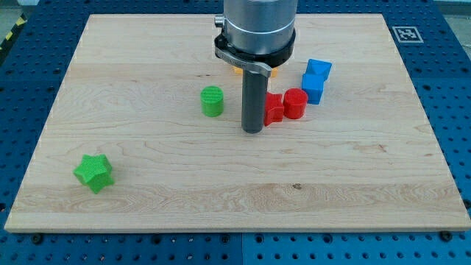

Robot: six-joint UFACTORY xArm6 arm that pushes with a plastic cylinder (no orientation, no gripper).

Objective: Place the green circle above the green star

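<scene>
Green circle, my tip beside, wooden board

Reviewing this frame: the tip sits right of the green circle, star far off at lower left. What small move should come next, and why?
Probably slide my tip left and slightly toward the view's top to touch the green circle's upper-right side. The green star lies far toward the view's lower left, so a push from the upper right would drive the circle toward the spot above it. The tip stands apart from the circle, beside the red blocks.

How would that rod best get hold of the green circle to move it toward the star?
It can't grip, only push. The green circle must go down-left toward the green star, so my tip, now at its right, should probably press its upper-right side; the round wall may slip off-centre.
</scene>
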